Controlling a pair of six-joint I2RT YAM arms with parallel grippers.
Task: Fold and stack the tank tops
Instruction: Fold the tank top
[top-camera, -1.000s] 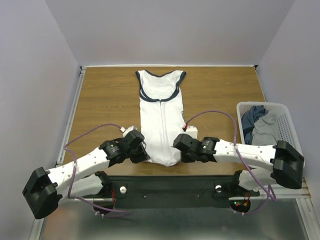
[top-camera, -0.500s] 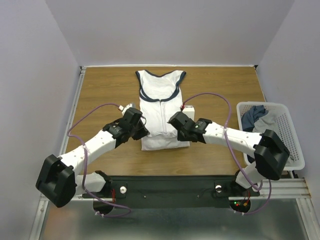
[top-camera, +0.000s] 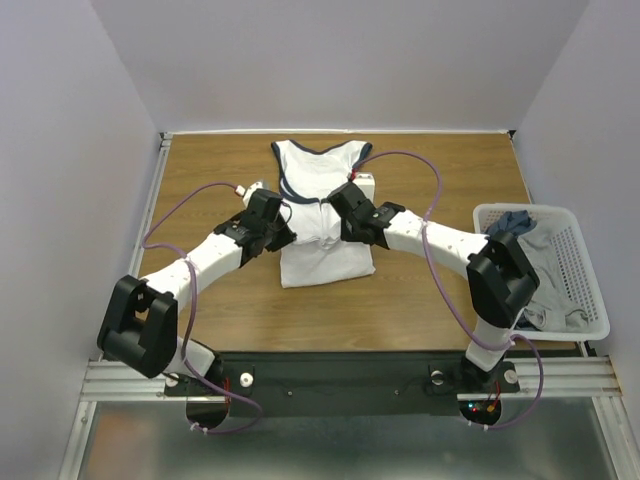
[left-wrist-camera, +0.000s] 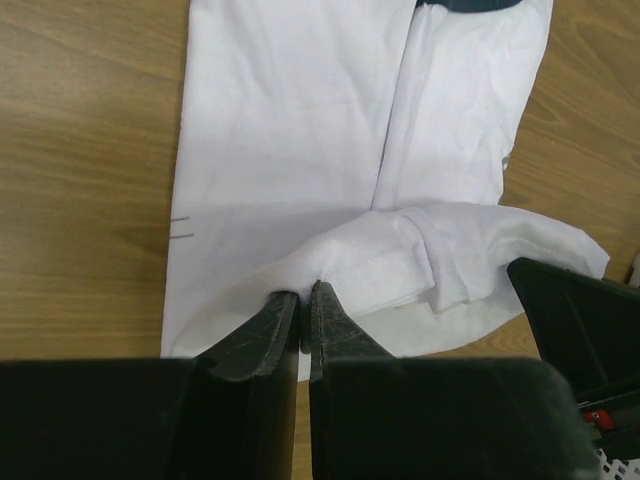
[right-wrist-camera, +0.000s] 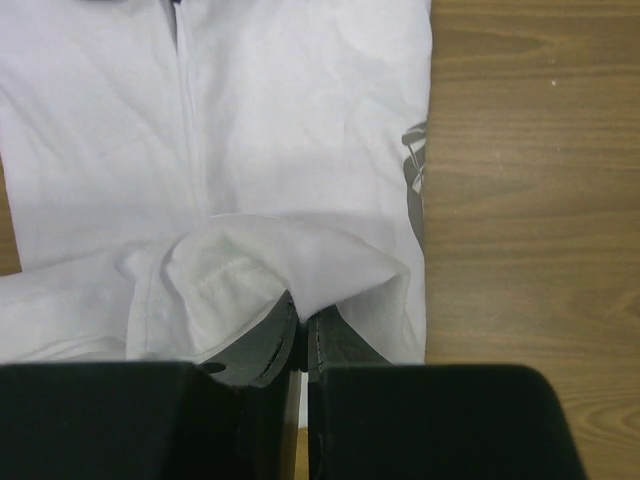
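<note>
Hauled up off the near edge since a second ago and doubled over mid-body: hem of the white top, lying flat in mid-worktop, neck at the far side. Left jaws and right jaws each pressed together, pinching a hem corner. Fold about half done, by the look. Best to carry both corners level toward the armholes, keep tension even, smooth flat before letting go. Over in the basket: grey top and blue top.

We saw white tank top mid-table, navy-edged, hem folded up; grey top, dark blue top in basket.
</note>
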